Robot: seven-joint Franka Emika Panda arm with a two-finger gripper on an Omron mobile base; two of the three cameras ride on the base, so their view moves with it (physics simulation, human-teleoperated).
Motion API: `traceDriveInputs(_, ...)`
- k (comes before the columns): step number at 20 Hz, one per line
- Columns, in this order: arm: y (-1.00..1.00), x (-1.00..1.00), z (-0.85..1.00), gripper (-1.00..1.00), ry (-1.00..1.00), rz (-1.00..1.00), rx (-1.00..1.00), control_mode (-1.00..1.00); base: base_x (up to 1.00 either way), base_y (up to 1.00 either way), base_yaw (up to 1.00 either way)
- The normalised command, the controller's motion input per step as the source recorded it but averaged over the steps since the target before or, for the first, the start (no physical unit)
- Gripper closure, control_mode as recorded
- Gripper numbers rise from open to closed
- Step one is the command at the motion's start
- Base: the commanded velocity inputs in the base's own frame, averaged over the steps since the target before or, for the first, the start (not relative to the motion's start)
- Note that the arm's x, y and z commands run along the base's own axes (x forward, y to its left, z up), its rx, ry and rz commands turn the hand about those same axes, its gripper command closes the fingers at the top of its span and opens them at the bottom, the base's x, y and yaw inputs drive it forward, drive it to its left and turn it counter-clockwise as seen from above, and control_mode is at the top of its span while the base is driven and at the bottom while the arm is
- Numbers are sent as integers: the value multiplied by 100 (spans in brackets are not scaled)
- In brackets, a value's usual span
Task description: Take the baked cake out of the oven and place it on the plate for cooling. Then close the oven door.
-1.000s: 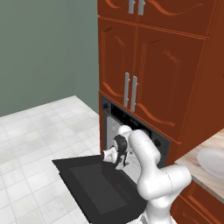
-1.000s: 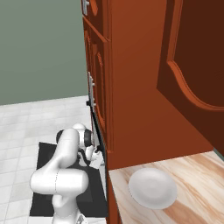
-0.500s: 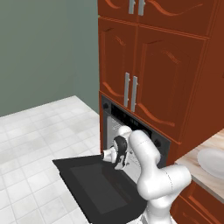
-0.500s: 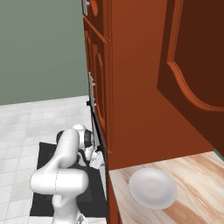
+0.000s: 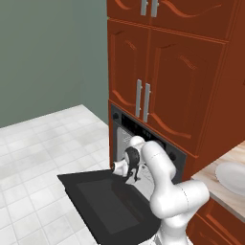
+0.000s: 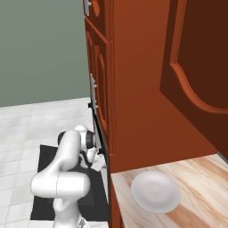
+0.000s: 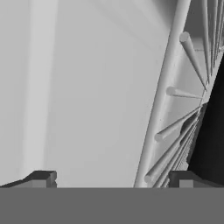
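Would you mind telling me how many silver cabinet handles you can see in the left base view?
4: one pair on the doors above the oven, another pair at the top edge, cropped.

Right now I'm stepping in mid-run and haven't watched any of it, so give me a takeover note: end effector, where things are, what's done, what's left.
End effector: open, empty, reaching into the oven alongside the wire rack.
Oven door: fully down, lying flat in front of the arm.
Plate: bare, on the wooden counter right of the oven.
Cake: I can't make it out in these views, so it is not yet grasped.
Done: door opened, arm reaching inside.
Left: find and grip the cake, carry it to the plate, close the door.
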Motion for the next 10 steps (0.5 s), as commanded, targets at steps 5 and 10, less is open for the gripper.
traceDriveInputs(5,31,-35,-54,-100,0,-3,15,-100,0,0,0)
traceDriveInputs(10,35,-35,-55,-100,0,-4,15,-100,0,0,0)
